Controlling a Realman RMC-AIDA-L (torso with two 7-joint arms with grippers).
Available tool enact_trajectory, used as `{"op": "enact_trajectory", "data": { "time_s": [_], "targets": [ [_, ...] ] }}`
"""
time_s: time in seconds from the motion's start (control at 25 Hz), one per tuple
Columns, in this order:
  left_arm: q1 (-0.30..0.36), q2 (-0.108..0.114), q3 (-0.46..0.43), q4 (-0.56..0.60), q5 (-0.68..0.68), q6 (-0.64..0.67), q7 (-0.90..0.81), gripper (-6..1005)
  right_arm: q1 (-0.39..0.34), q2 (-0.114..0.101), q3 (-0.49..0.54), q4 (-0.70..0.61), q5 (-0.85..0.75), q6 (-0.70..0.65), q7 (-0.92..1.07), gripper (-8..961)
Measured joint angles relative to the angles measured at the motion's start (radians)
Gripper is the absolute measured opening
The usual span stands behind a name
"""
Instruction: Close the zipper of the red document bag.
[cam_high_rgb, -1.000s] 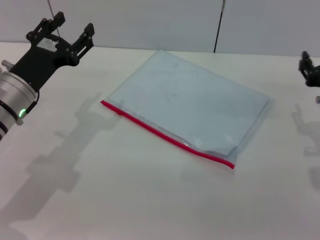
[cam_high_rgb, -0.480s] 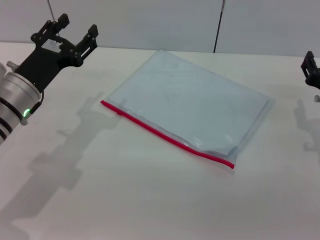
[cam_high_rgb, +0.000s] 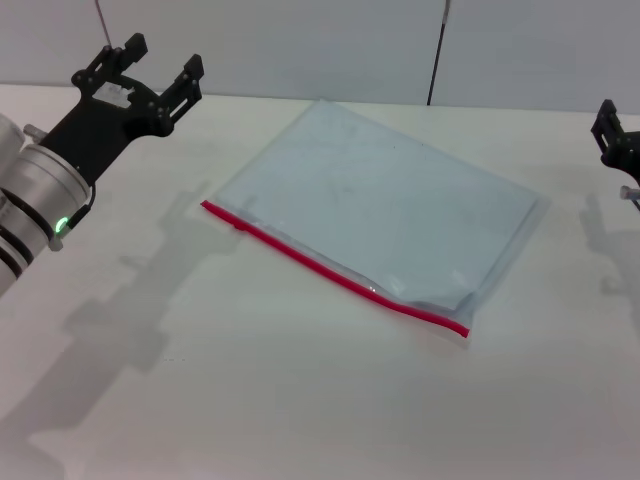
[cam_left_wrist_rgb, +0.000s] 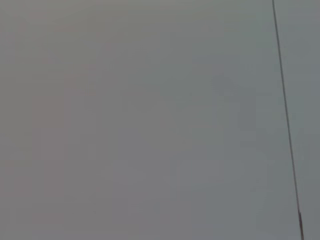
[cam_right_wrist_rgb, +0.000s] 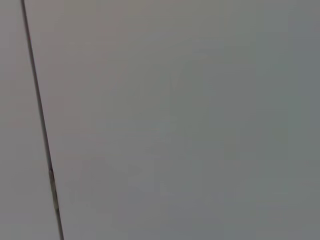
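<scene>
The red document bag (cam_high_rgb: 385, 210) lies flat on the white table (cam_high_rgb: 250, 380), a translucent pale blue-grey pouch turned at an angle. Its zipper (cam_high_rgb: 330, 268) is a thin red strip along the near long edge, running from near left to lower right. My left gripper (cam_high_rgb: 155, 65) hovers open at the far left, well clear of the bag's left corner. At the right edge of the head view only a part of my right gripper (cam_high_rgb: 612, 135) shows, away from the bag. Both wrist views show only a grey wall.
A grey wall (cam_high_rgb: 300, 40) with a dark vertical seam (cam_high_rgb: 436, 50) backs the table. The arms cast shadows on the tabletop to the left and right of the bag.
My left gripper has moved a little down and to the right. The right gripper shifted slightly at the frame's edge. The bag has not moved.
</scene>
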Motion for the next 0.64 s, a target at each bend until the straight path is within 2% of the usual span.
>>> {"op": "enact_trajectory", "data": {
  "time_s": [0.64],
  "targets": [
    [-0.003, 0.001, 0.000, -0.010, 0.000, 0.009, 0.001, 757, 0.006, 0.001, -0.001, 0.016, 0.005, -0.003, 0.001, 637]
  ]
}}
